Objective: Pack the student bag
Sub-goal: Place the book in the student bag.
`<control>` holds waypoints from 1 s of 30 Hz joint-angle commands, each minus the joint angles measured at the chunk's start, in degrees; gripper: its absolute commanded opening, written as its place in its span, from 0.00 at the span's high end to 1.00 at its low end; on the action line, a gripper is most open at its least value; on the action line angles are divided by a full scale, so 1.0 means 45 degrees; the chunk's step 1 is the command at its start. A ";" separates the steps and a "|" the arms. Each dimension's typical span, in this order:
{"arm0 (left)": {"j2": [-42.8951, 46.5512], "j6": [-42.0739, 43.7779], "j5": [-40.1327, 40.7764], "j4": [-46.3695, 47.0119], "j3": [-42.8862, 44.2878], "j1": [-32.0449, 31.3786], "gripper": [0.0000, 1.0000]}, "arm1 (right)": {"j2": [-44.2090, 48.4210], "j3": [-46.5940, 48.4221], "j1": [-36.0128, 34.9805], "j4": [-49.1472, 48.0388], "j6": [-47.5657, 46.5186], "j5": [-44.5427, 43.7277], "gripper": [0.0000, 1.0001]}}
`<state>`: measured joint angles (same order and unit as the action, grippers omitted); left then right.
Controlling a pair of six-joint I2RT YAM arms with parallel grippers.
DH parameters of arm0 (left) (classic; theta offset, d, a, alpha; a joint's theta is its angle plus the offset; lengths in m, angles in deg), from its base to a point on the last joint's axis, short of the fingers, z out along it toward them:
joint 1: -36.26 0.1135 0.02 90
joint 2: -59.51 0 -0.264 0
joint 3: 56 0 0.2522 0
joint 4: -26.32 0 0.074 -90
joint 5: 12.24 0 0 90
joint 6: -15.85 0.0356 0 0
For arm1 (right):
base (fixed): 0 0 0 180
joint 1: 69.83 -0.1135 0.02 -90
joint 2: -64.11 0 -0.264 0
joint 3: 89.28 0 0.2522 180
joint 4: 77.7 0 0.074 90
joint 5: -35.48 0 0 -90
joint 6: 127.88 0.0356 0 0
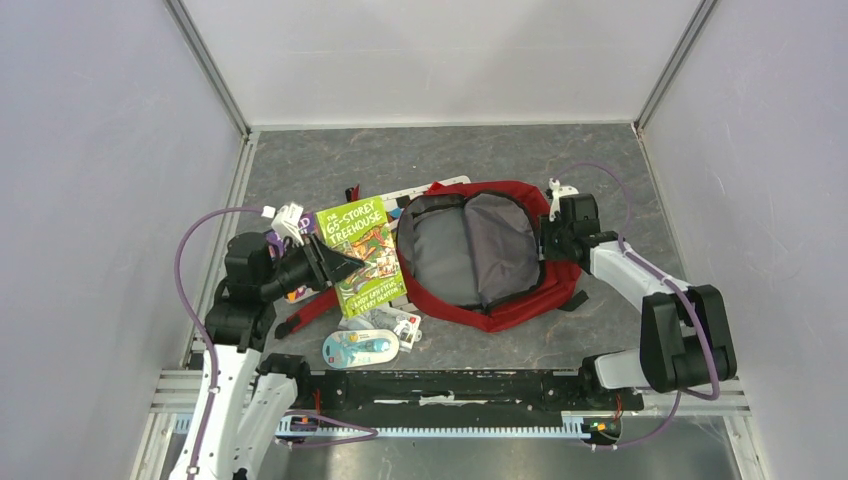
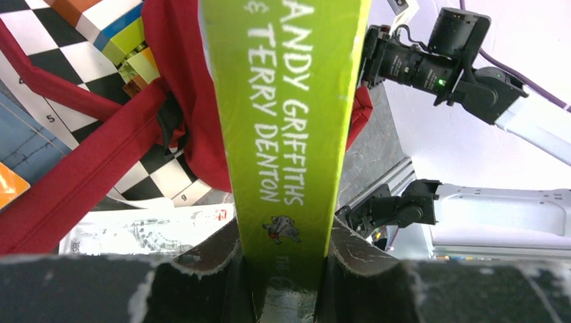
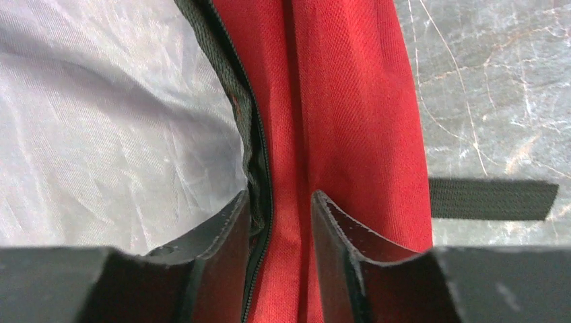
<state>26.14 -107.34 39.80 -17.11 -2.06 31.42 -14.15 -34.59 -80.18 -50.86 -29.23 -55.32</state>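
The red student bag [image 1: 545, 290] lies open in the middle of the table, its grey lining [image 1: 465, 250] facing up. My left gripper [image 1: 335, 265] is shut on a green book, "The 65-Storey Treehouse" [image 1: 362, 256], and holds it tilted just left of the bag's opening. The book runs up between the fingers in the left wrist view [image 2: 286, 134]. My right gripper [image 1: 548, 240] is closing on the bag's right rim, with red fabric and black zipper [image 3: 286, 168] between its fingers. The grey lining [image 3: 101, 121] shows left of the fingers.
A checkered board [image 2: 161, 175] and red straps [image 1: 310, 312] lie under and left of the book. Small packets [image 1: 395, 322] and a white-blue blister pack [image 1: 360, 349] lie near the front edge. A black strap [image 3: 491, 198] lies on the table right of the bag.
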 commanded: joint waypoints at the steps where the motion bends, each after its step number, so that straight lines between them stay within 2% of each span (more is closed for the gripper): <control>1: 0.0260 -0.0414 -0.0850 -0.0240 0.1064 0.0075 0.98 | -0.0521 0.0736 0.0406 -0.0967 -0.0398 0.1279 0.59; 5: 0.0435 -0.0679 -0.0868 -0.0397 0.1148 0.0077 0.98 | -0.0966 0.0817 0.0653 -0.1337 -0.0363 0.2741 0.60; 12: 0.0358 -0.0725 -0.0872 -0.0418 0.1064 0.0080 0.98 | -0.1571 0.1042 0.0740 -0.1763 -0.0214 0.4056 0.59; 21: 0.0285 -0.0667 -0.0853 -0.0575 0.1171 0.0077 0.98 | -0.1082 0.1531 0.0741 -0.1971 -0.0395 0.3859 0.53; 30: 0.0465 -0.0683 -0.0821 -0.0733 0.1069 0.0080 0.98 | -0.2225 0.2724 0.0726 -0.2077 -0.0985 0.4535 0.43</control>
<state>27.06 -108.65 38.38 -23.14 -0.40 31.42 -22.41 -25.73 -76.79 -57.48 -31.61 -37.44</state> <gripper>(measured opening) 0.348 0.565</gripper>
